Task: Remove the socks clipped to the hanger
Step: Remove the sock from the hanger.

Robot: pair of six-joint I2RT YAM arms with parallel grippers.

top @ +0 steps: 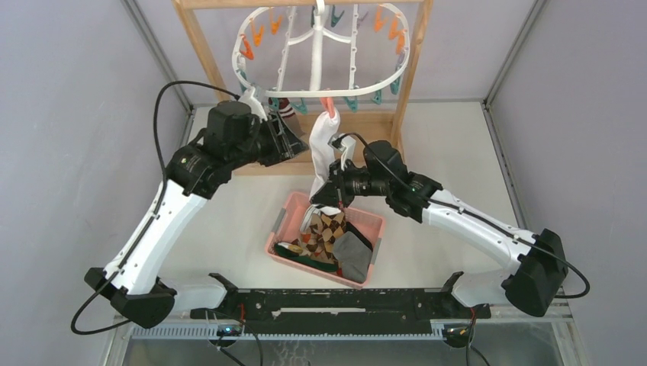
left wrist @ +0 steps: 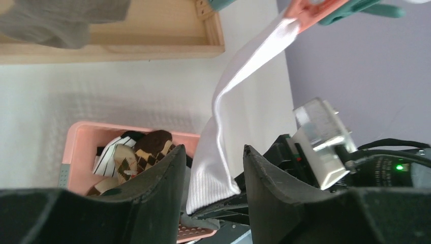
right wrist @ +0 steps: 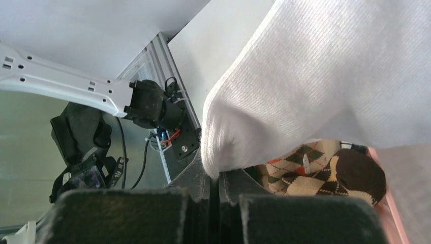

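Pink plastic basket (top: 365, 218) holds argyle and grey socks (top: 324, 232). At its 12 o'clock, right gripper (top: 329, 191) pinches tight on a ribbed white sock (top: 320, 149) stretched to an orange clip (top: 328, 103) on the oval white hanger (top: 317, 38). Left gripper (top: 292, 141), 10 o'clock, half-open, empty.

The top camera looks down over the bench (top: 458, 145) from its near edge; both wrist cameras closely face the white sock (left wrist: 223, 152) and pink basket (left wrist: 76, 147).

No legible text, label, brand, number or sign in top, left-wrist or right-wrist view; the black strap's white lettering is too small to read.
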